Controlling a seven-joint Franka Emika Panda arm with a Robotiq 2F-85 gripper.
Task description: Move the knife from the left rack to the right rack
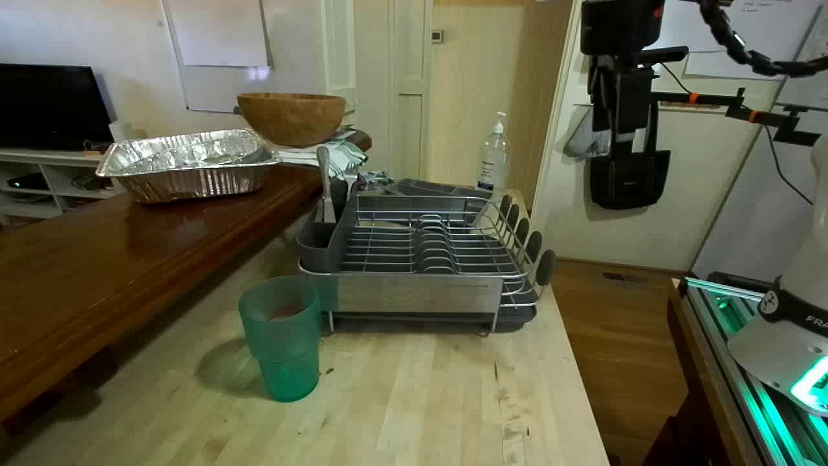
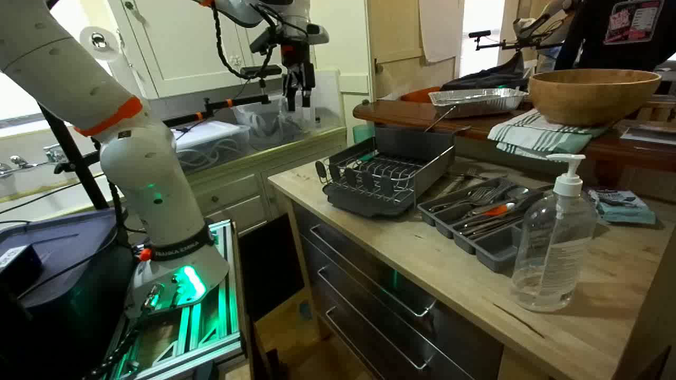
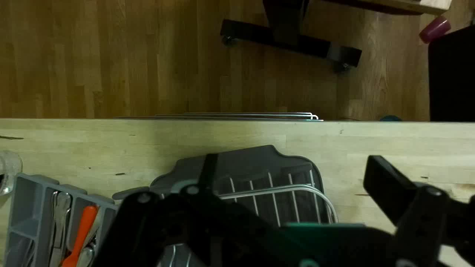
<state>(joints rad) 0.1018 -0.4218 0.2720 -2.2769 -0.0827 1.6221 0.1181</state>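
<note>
The knife (image 1: 326,188), slim and silvery, stands nearly upright in the left rack, a grey utensil holder (image 1: 318,259) at one end of the dish drainer; its lower part is hidden inside. At the opposite end rise the dark upright dividers of the right rack (image 1: 546,266), also seen in an exterior view as dark ovals (image 2: 351,178). My gripper (image 2: 299,99) hangs in the air, well apart from the drainer, fingers pointing down. From the wrist view the gripper (image 3: 292,163) has its jaws wide apart with nothing between them, the drainer lying below.
A green cup (image 1: 281,343) stands beside the holder end. Along the drainer lie a cutlery tray (image 2: 491,248) and a pump bottle (image 2: 552,248). A higher brown table (image 1: 162,252) borders the counter, bearing a foil pan (image 1: 194,184) and a wooden bowl (image 1: 291,120).
</note>
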